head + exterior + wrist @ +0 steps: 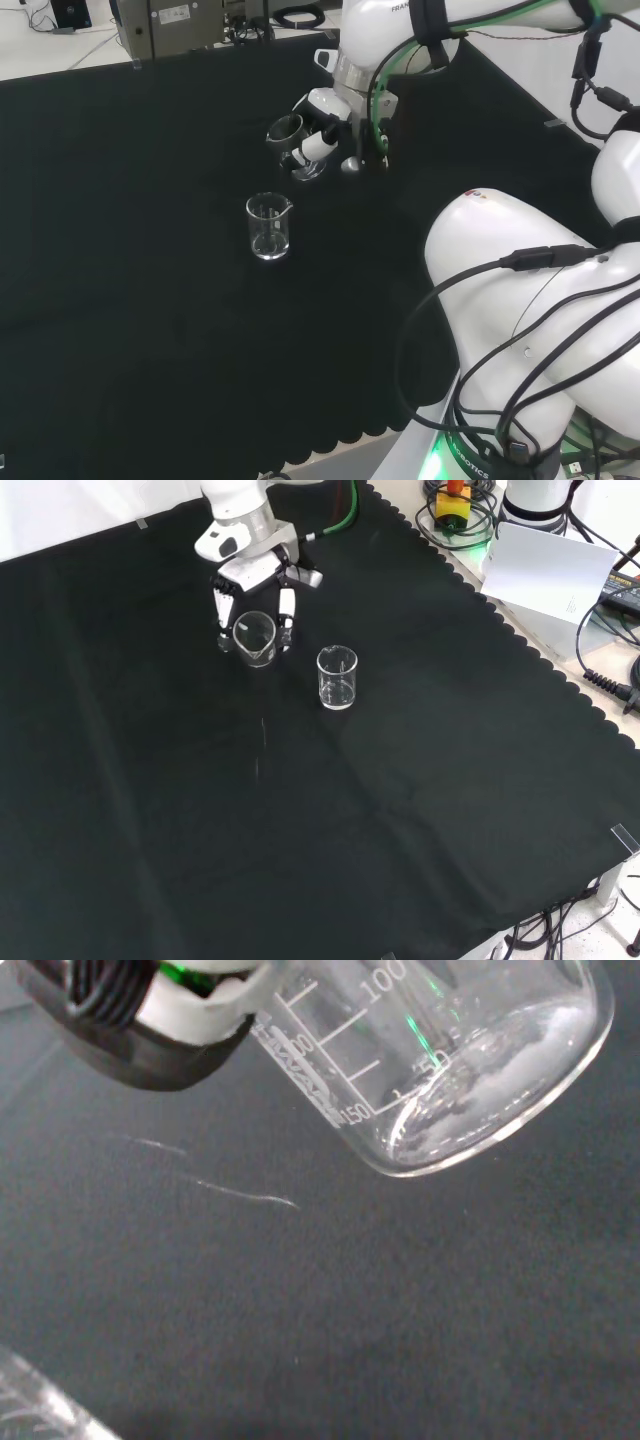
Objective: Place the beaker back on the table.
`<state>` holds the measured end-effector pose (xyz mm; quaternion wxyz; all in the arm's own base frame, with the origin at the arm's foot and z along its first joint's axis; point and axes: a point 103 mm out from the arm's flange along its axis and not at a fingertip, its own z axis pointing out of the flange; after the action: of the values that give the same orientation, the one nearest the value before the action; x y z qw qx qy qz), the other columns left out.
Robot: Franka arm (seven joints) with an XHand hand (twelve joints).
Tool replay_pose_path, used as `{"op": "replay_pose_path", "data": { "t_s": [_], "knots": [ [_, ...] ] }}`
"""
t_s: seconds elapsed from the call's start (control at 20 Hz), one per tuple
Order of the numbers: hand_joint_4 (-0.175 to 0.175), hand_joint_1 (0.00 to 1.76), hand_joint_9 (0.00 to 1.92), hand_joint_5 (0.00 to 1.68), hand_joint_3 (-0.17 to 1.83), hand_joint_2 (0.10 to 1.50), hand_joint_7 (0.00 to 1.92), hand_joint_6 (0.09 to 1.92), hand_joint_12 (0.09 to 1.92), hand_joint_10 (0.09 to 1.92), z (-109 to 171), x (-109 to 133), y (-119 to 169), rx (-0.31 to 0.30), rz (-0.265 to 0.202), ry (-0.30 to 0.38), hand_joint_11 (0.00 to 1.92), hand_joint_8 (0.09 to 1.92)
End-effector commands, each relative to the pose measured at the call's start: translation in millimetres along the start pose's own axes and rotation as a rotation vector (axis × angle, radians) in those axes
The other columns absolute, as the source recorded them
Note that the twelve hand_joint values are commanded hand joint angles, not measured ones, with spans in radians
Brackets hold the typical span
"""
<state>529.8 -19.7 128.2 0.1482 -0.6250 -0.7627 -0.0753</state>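
Note:
The hand (252, 585) holds a clear glass beaker (256, 638) with its fingers (286, 610) curled round the sides. That beaker (290, 142) is tilted and is raised clear of the black cloth (150, 200). In the wrist view its graduated wall and rounded base (450, 1070) hang close to a black and white finger (150, 1020). A second clear beaker (269, 228) stands upright on the cloth, apart from the hand; in the front view this beaker (337, 677) is to the right of the held one.
The arm's white links (540, 300) stand at the right of the head view. Cables and equipment (560, 540) lie past the cloth's scalloped edge at the front view's upper right. Faint pale streaks (240, 1192) mark the cloth under the hand.

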Motion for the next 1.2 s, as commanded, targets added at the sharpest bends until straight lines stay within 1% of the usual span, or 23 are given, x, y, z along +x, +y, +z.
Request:
{"op": "replay_pose_path", "data": {
  "t_s": [0.05,0.2,0.45,1.0,1.05,1.2],
  "knots": [
    [-0.175,1.43,1.61,1.3,-0.17,1.01,1.36,0.36,0.84,0.09,20,-8,18,-0.003,-0.007,0.117,1.28,0.5],
    [-0.175,1.43,1.61,1.29,-0.17,1.01,1.36,0.38,0.84,0.09,27,-8,21,0.012,-0.017,0.14,1.27,0.51],
    [-0.175,1.43,1.61,1.28,-0.17,1.01,1.35,0.4,0.84,0.09,40,-11,23,0.037,-0.008,0.136,1.27,0.52],
    [-0.175,1.43,1.6,1.27,-0.17,1.02,1.35,0.43,0.83,0.09,48,-10,22,0.04,-0.006,0.136,1.26,0.54],
    [-0.175,1.43,1.6,1.27,-0.17,1.02,1.34,0.44,0.83,0.09,49,-10,21,0.041,-0.004,0.136,1.25,0.55],
    [-0.159,1.42,1.58,1.23,-0.17,1.03,1.3,0.54,0.83,0.09,53,-11,20,0.052,0.007,0.137,1.22,0.62]
  ]
}}
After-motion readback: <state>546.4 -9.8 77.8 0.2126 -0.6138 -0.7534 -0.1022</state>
